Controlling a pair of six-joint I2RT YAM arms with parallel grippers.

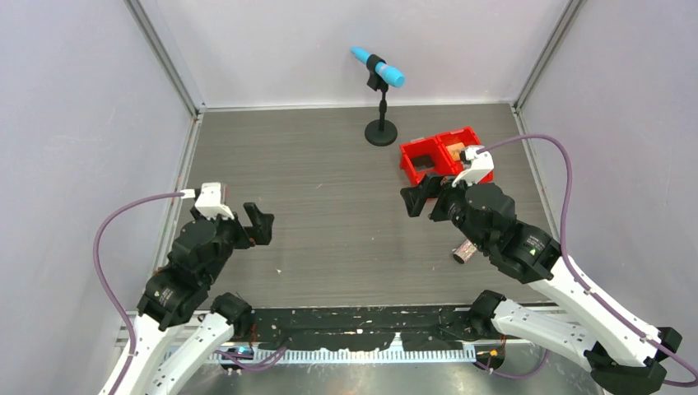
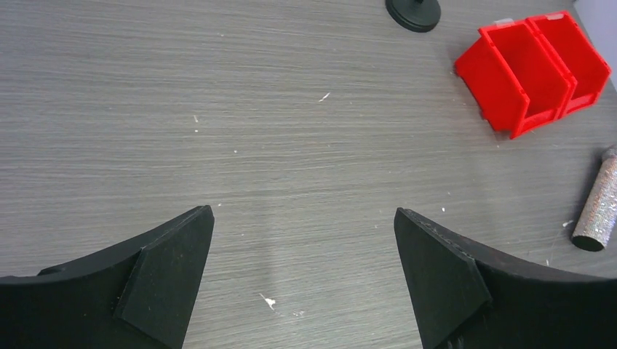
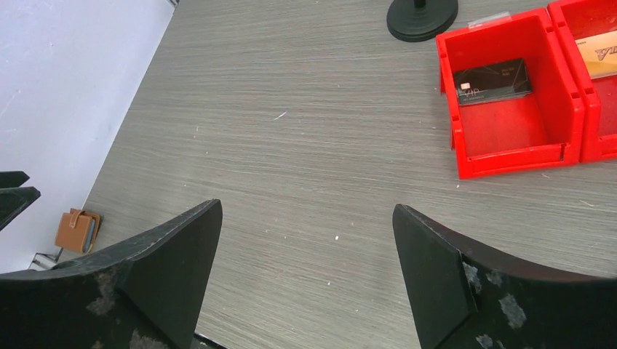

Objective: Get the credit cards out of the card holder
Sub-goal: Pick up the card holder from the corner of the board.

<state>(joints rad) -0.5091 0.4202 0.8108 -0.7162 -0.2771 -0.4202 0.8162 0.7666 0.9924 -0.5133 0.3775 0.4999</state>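
Note:
The card holder [image 3: 78,230], small, brown with pale blue-grey inner edges, lies closed by the table's left wall; it shows clearly only in the right wrist view and is mostly hidden in the top view. A black card [image 3: 491,80] lies in the left red bin [image 3: 509,158]. A tan card [image 3: 600,51] lies in the right red bin. My left gripper [image 1: 259,220] is open and empty above bare table at the left. My right gripper [image 1: 420,196] is open and empty, just in front of the red bins [image 1: 409,150].
A silver glittery cylinder [image 1: 465,251] lies by my right arm and also shows in the left wrist view [image 2: 598,207]. A black microphone stand [image 1: 380,132] with a blue microphone [image 1: 377,66] stands at the back. Walls enclose the table on three sides.

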